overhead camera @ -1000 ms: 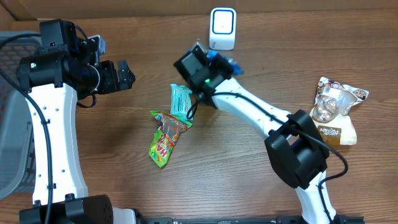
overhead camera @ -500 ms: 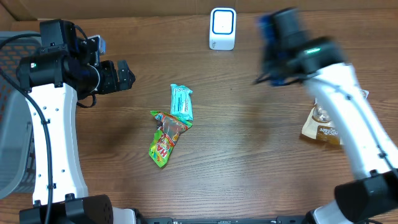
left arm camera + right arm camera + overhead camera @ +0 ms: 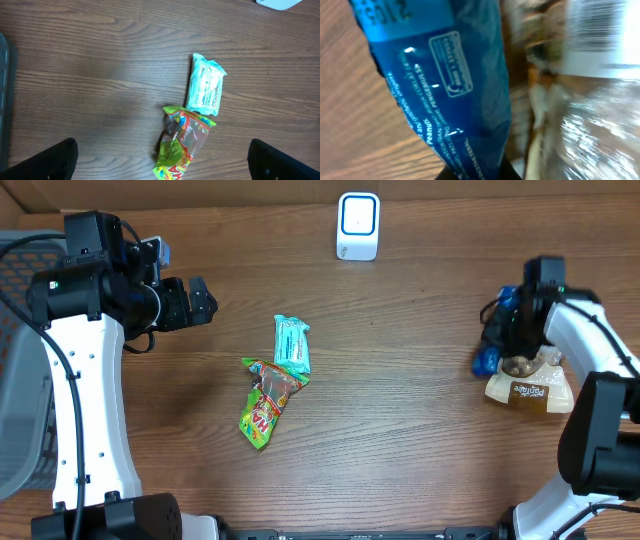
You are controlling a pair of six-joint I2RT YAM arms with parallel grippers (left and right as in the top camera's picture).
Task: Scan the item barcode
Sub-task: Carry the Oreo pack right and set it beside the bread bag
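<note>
Moved since a second ago: the right arm had swung away from the teal packet [image 3: 291, 343] in the middle and out to the right side; the left arm and the loose packets stayed where they were.
Right fingers [image 3: 500, 340]: pinched shut on a blue packet [image 3: 487, 363], low over the right of the tabletop [image 3: 400, 440].
Blue packet: at the right, just beside the left edge of the clear snack bag [image 3: 530, 380], its printed side towards the wrist camera; whether the two touched could not be told.
White scanner [image 3: 358, 225]: far middle, well apart from the blue packet.
Left fingers [image 3: 206, 307]: spread wide, holding nothing, at the far left.
Teal packet: middle, its near end touching the candy bag [image 3: 266, 400].
Grey basket [image 3: 15, 380]: left edge.
</note>
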